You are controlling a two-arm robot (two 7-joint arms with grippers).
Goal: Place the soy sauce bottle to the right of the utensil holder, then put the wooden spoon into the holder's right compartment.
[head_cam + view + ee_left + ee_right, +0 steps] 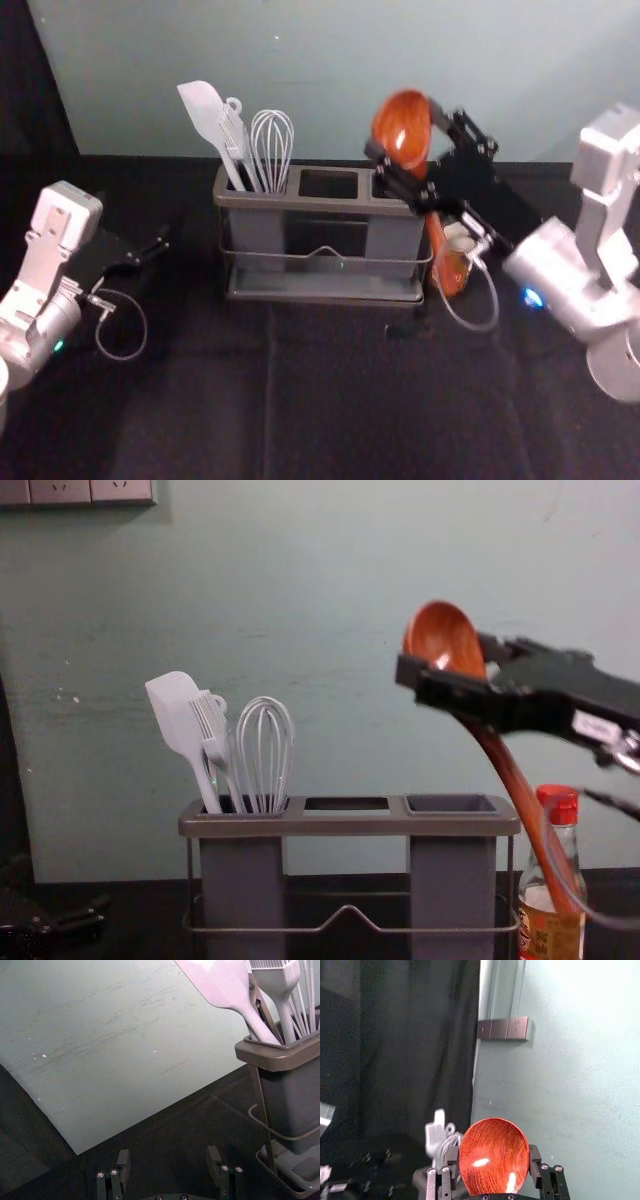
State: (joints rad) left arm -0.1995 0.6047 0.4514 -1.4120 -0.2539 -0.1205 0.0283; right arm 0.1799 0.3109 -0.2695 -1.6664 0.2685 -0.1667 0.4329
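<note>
Between the left gripper (150,252) and the right gripper (403,128), lower than the latter, a pale spatula (203,108), a flat-headed brush (210,718) and a wire whisk (272,150) stand close together, heads up, the spatula tilted toward the left gripper's side. Behind both grippers rises a scuffed grey-green wall (330,80), with a socket panel (75,490) high above the left one. A dark cloth (330,400) lies below them, and a black curtain (30,100) hangs beyond the left gripper.

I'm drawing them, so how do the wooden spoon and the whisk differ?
The wooden spoon is reddish brown; the whisk is pale grey. The spoon has a solid bowl, the whisk looped wires. The right tool holds the spoon; the whisk stands in the holder. Both have their heads up.
</note>
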